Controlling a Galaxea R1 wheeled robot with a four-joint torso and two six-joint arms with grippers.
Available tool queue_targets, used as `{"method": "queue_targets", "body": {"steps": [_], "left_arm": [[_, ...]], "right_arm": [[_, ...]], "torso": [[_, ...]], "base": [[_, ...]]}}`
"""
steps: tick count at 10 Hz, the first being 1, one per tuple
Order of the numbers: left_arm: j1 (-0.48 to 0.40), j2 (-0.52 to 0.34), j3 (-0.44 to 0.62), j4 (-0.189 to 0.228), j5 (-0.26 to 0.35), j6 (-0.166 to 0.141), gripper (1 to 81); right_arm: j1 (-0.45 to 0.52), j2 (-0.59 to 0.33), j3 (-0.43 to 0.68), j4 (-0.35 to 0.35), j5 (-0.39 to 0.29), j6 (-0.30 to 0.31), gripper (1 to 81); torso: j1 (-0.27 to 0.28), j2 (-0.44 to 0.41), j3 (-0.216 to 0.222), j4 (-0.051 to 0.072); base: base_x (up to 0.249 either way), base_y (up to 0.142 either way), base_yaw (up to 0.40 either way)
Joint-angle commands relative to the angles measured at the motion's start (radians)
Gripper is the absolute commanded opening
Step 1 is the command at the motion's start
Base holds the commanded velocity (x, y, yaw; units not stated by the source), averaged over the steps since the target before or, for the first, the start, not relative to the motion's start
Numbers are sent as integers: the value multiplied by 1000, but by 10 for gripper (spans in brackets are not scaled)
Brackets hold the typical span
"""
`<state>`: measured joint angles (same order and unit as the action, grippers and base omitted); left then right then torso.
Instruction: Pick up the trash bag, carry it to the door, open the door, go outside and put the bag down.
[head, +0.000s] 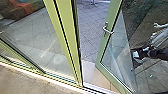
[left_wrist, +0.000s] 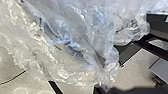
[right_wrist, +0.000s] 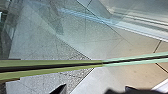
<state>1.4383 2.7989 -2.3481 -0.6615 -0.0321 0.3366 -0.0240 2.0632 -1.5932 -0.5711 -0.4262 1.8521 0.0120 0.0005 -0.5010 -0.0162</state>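
Observation:
The door (head: 101, 50), green-framed with a glass pane, stands ajar in the head view, and paving shows between it and the green post. Its metal handle (head: 108, 30) is on the near upright. Crumpled clear plastic of the trash bag (left_wrist: 75, 50) spreads across the left wrist view, bunched at my left gripper (left_wrist: 102, 87), which is shut on it. In the right wrist view, my right gripper (right_wrist: 94, 89) has its dark tips apart with nothing visible between them, beside a green frame bar (right_wrist: 57, 66) of the glazing.
A fixed glass panel (head: 35, 42) and green post (head: 68, 37) stand left of the opening. The sill (head: 55, 84) crosses low in the head view. Paving (head: 91, 27) lies outside. Dark and white shapes show at the door glass; whether reflected or behind it, I cannot tell.

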Motion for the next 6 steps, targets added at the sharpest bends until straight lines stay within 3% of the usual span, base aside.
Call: {"method": "queue_targets", "body": {"steps": [1,6], "left_arm": [[23,-8,15,-1,101,2,10],[26,-8,15,0,101,2,10]], "right_arm": [[163,-105,9,7,-22,29,811],[161,-228,33,20,9,30,811]], "torso": [[0,-1,0,0],[0,-1,0,0]], "base": [[0,0,0],[0,0,0]]}}
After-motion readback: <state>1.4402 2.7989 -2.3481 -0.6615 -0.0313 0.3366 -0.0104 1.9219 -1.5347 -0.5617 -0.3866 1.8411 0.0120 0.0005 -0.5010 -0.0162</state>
